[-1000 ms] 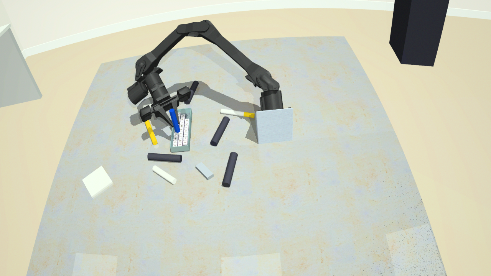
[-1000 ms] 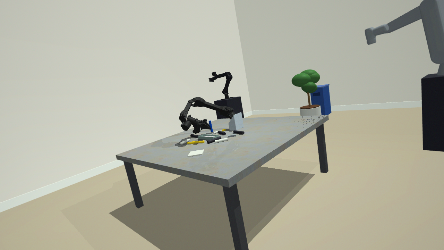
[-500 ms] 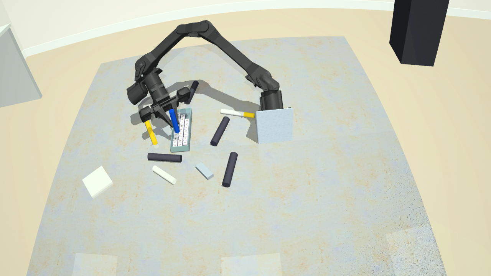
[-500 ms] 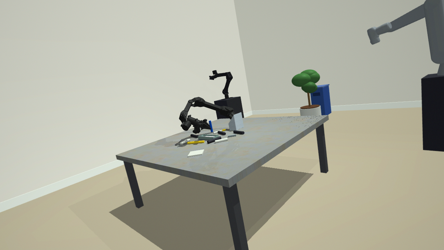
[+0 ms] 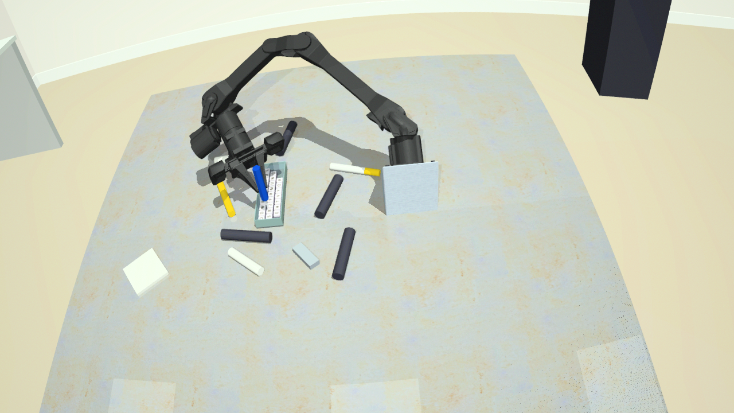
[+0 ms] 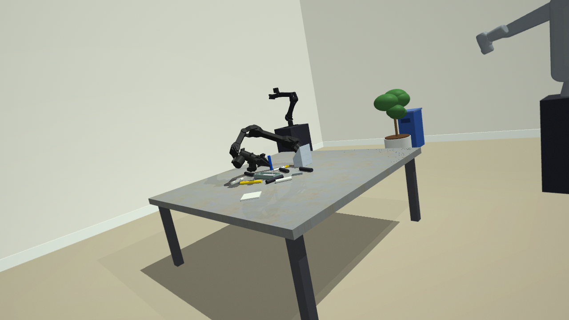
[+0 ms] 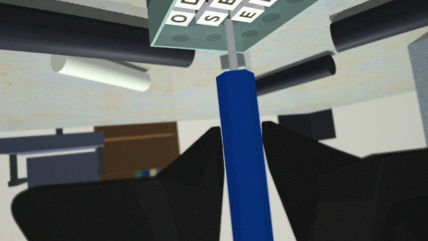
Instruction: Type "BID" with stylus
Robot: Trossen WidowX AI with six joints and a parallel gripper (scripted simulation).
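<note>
My gripper [image 5: 261, 189] [image 6: 269, 165] [image 7: 241, 133] is shut on the blue stylus [image 5: 259, 179] [image 6: 270, 161] [image 7: 241, 100]. The stylus stands near upright, slightly tilted, with its thin grey tip pointing down over the keyboard [image 5: 269, 223] [image 6: 260, 176] [image 7: 200, 42]. The keyboard is a green tray with rows of white lettered keys. In the wrist view the tip end shows by the edges of the S key [image 7: 212, 18] and the E key [image 7: 248, 15]. I cannot tell whether it touches a key. The O key [image 7: 180, 18] is left of S; the keys behind are cut off.
A yellow rod [image 5: 225, 199] [image 6: 250, 182] lies left of the keyboard. Dark cylinders [image 5: 246, 236] [image 5: 328, 196] [image 5: 343, 253], a white rod [image 5: 245, 261] [image 7: 103, 75] and a grey block [image 5: 305, 255] lie nearby. A white pad [image 5: 145, 272] is farther left, a grey box [image 5: 410, 188] at the arm's base.
</note>
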